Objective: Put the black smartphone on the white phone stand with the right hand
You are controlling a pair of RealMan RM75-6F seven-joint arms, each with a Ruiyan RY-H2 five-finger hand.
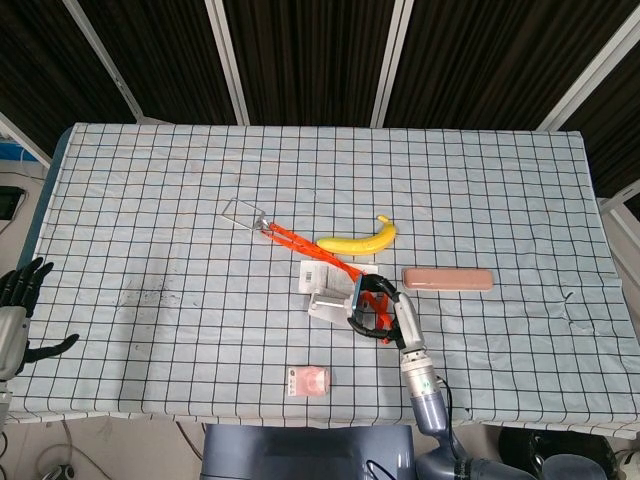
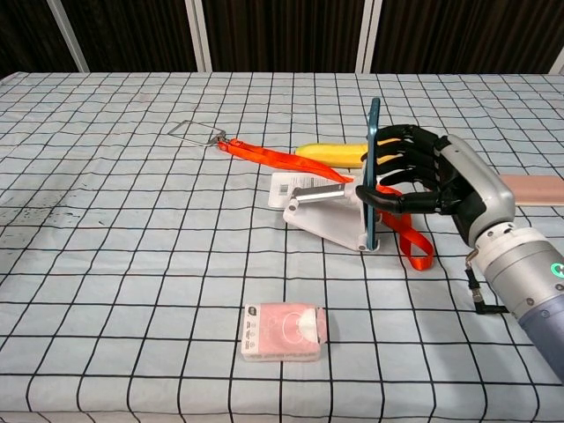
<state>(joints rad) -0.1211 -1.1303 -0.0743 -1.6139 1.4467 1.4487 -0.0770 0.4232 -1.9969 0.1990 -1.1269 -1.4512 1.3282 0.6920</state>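
I've got the right hand gripping the black smartphone by its edges; stiff, slick, prob glass, so go gently onto the white phone stand.

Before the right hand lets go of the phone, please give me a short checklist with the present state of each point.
1. Right hand holds the black smartphone: ok.
2. Phone's lower edge is down at the lip of the white phone stand: ok.
3. Phone leans fully on the stand's back plate: cannot tell, it looks nearly upright.
4. Orange strap is not under the stand: cannot tell.
5. Left hand is far from the stand: ok.
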